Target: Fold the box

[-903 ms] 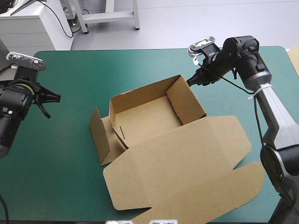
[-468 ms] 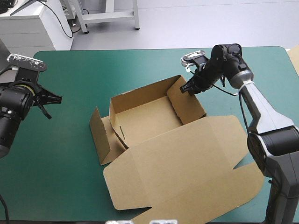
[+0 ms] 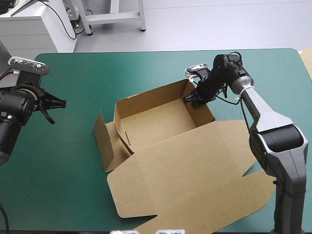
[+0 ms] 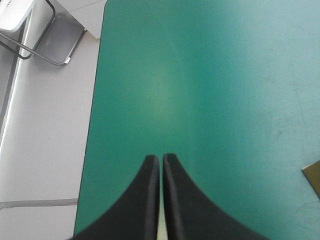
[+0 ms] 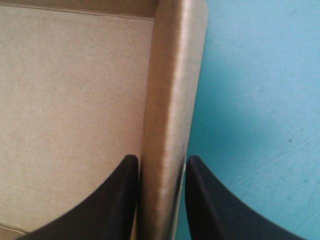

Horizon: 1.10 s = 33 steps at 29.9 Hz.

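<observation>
Teal-green table (image 3: 97,68), box (image 3: 151,124) lying diagonally, lid (image 3: 195,175) flat nearside, right claw (image 5: 161,159) open astride wall (image 5: 170,75).

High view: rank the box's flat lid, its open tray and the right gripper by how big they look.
1. flat lid, largest
2. open tray
3. right gripper, clearly smallest; it sits at the tray's wall, so nearness hardly matters

grey floor (image 3: 195,24) beyond the teal-green table (image 3: 122,68), white cabinet (image 3: 29,30) by its corner
</observation>
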{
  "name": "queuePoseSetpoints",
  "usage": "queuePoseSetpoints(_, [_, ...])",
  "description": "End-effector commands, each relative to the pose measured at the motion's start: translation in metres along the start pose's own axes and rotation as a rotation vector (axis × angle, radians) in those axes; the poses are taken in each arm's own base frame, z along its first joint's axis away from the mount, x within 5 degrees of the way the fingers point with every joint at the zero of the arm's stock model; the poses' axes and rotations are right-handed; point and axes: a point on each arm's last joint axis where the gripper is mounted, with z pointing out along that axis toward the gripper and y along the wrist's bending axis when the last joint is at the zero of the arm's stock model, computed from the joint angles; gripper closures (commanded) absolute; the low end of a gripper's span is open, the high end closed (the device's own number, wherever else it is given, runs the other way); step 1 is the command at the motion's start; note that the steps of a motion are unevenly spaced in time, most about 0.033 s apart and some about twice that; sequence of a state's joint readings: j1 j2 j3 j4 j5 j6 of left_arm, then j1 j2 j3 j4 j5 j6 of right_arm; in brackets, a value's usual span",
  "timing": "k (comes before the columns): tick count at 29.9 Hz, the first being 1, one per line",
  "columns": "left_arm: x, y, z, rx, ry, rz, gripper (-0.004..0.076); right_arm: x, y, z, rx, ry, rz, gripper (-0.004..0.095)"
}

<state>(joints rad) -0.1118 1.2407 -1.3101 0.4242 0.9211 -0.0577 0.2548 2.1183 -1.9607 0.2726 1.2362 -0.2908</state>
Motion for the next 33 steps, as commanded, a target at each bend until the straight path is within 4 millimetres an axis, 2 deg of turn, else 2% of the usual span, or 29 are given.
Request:
queuePoseSetpoints(1, [-0.012,0.002,-0.013,0.035,-0.118,-0.047,0.0717,-0.004,0.006,-0.028,0.013,-0.063,0.027,0.0737])
queuePoseSetpoints(4, [-0.015,-0.002,-0.013,0.076,-0.149,-0.080,0.0717,-0.004,0.005,-0.026,0.011,-0.059,0.060,0.0927])
queuePoseSetpoints(8, [-0.019,-0.002,-0.006,0.058,-0.170,-0.065,0.0717,-0.004,0.006,-0.034,0.012,-0.090,0.073,0.0926])
queuePoseSetpoints(11, [-0.022,-0.005,0.002,0.069,-0.178,-0.064,0.0717,-0.003,0.006,-0.052,0.021,-0.127,0.087,0.0926])
queuePoseSetpoints(14, [-0.024,-0.010,0.015,0.076,-0.164,-0.055,0.0717,0.003,0.000,-0.077,0.036,-0.171,0.116,0.0927])
queuePoseSetpoints(17, [-0.023,-0.012,0.030,0.082,-0.122,-0.088,0.0716,0.012,-0.014,-0.109,0.064,-0.231,0.164,0.0927])
queuePoseSetpoints(23, [-0.018,0.009,0.047,0.196,-0.115,-0.410,0.0716,0.045,-0.040,-0.190,0.088,-0.420,0.268,0.0927])
queuePoseSetpoints(28, [-0.024,0.005,0.053,0.399,-0.154,-0.537,0.0717,0.068,-0.036,-0.236,0.146,-0.518,0.268,0.0928])
queuePoseSetpoints(33, [-0.031,-0.008,0.057,0.570,-0.157,-0.639,0.0717,0.074,-0.020,-0.255,0.106,-0.583,0.230,0.0927])
